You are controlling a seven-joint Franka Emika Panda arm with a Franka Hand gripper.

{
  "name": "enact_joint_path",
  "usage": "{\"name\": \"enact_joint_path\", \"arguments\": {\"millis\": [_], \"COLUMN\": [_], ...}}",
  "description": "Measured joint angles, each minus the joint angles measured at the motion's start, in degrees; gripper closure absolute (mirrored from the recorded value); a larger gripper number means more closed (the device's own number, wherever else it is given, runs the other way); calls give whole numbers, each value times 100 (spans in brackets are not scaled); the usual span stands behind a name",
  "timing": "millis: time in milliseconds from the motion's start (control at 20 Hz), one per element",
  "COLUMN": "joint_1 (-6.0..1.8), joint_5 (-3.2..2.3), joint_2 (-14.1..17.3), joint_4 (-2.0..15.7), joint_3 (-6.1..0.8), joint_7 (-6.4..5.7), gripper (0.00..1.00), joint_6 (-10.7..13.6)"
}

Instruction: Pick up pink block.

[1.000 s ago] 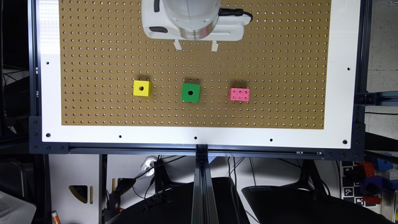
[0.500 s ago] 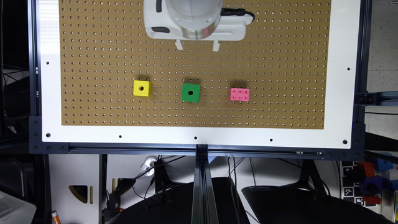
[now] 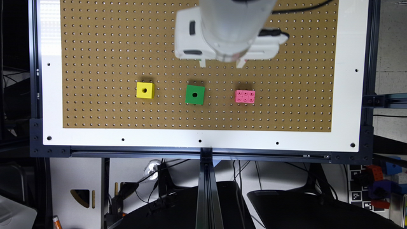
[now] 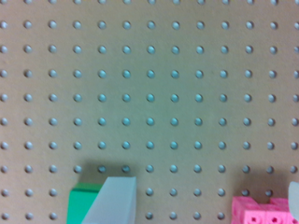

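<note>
— Across the exterior view's middle, we see 3 blocks on the pegboard (image 3: 105, 47): yellow cube (image 3: 145, 90), green cube (image 3: 195, 94), pink block (image 3: 244, 96) rightmost, with the gripper (image 3: 220, 63) above, apart.

— At the wrist view, we find the fingers (image 4: 112, 200) spread wide, nothing between.

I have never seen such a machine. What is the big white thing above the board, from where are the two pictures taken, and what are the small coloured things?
The white thing is a robot arm; its hand hangs above a brown board with holes, open and holding nothing. One picture comes from a camera off the arm. The other comes from a camera on the arm's wrist, close above the board. Three blocks lie apart in a row: a yellow block, a green block and a pink block with six studs. The wrist picture shows the green block and the pink block at its edge.
</note>
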State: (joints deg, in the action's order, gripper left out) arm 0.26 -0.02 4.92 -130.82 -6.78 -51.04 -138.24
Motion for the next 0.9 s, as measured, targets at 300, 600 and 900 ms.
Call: {"name": "enact_joint_path", "arguments": {"millis": [300, 600, 900], "joint_1": [4, 13, 18], "joint_5": [-2, -13, -14], "joint_2": [412, 537, 553], "joint_4": [469, 646, 688], "joint_3": [-256, -530, -621], "joint_7": [-239, -513, -597], "gripper": [0, 0, 0], "joint_6": [7, 10, 10]}}
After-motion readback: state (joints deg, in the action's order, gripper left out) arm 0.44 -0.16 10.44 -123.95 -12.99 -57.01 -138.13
